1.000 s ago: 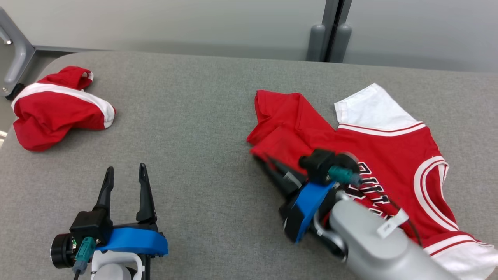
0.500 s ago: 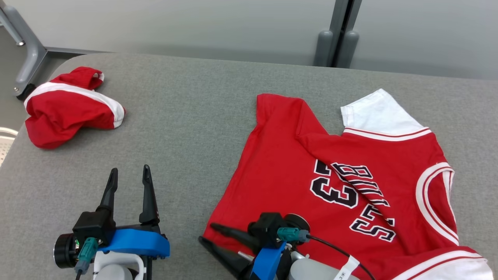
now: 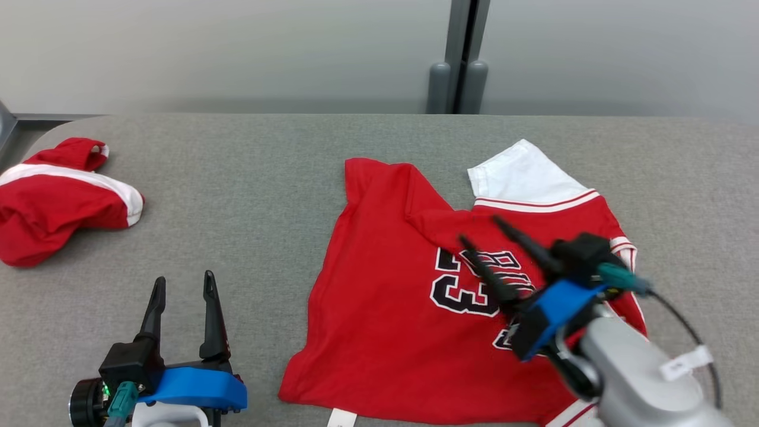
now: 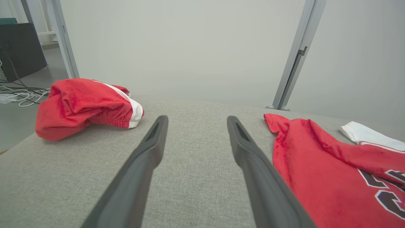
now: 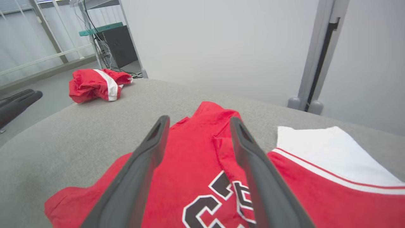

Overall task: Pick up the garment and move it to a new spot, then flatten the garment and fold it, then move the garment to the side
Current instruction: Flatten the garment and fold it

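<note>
**While the red basketball jersey (image 3: 385, 332) lies half-spread on the grey table (image 3: 267, 178), flattening is in hand**

Right gripper (image 3: 479, 229) hovers over its lettering, left gripper (image 3: 183, 277) beside it, both spread, empty. Next, likely: pinch the creased upper fold and draw it outward.

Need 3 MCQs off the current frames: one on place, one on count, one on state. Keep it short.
1. Seen from the head, where does the bunched red garment lie relative to the jersey?
A) far to its left
B) on top of it
C) to its right

2. How many garments lie on the table?
A) one
B) two
C) three

3. The right gripper is:
A) shut on a sleeve
B) open over the jersey
C) open over bare table

Answers:
1. A: it sits by the table's left edge, well apart from the jersey.
2. B: only the jersey and the bunched garment are there.
3. B: its fingers are spread above the lettering, with nothing between them.
</note>
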Controlling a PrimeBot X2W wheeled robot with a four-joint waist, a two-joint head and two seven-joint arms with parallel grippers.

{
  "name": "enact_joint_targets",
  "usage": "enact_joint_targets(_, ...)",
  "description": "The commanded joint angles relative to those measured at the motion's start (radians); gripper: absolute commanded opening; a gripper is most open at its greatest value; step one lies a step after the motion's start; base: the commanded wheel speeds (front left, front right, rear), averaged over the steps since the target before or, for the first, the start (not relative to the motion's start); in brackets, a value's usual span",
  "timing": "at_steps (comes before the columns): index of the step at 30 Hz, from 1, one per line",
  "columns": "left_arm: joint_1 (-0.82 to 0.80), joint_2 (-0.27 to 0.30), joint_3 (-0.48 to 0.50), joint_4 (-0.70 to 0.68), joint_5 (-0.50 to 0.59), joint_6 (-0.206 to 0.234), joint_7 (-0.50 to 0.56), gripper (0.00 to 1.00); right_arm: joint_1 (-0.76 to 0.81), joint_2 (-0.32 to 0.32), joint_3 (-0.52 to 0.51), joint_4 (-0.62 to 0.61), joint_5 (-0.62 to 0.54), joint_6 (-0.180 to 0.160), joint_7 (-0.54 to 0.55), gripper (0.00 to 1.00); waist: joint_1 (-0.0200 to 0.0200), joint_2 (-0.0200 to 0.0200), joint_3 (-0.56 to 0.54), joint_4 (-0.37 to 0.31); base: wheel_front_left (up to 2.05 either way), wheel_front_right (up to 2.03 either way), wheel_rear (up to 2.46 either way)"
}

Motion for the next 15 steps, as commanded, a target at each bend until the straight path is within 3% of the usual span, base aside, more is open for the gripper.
enact_joint_targets(1,0.002,0.001,0.005,-0.003,0.008,-0.005,-0.003,1.00,0.037,-0.034,-0.074,0.009,-0.028,0.000,-0.002,1.00,0.0001,0.0000,-0.003,-0.011,0.00,0.00,0.00)
enact_joint_targets(8,-0.010,0.000,0.008,-0.015,0.016,-0.003,-0.003,1.00,0.023,-0.105,-0.313,0.096,-0.157,0.000,0.039,1.00,0.0001,0.0000,0.024,-0.032,0.00,0.00,0.00)
enact_joint_targets(15,-0.044,-0.001,-0.014,-0.018,0.017,-0.007,-0.003,1.00,-0.111,-0.133,-0.395,0.227,-0.260,0.000,0.158,1.00,0.0001,0.0000,0.070,-0.020,0.00,0.00,0.00)
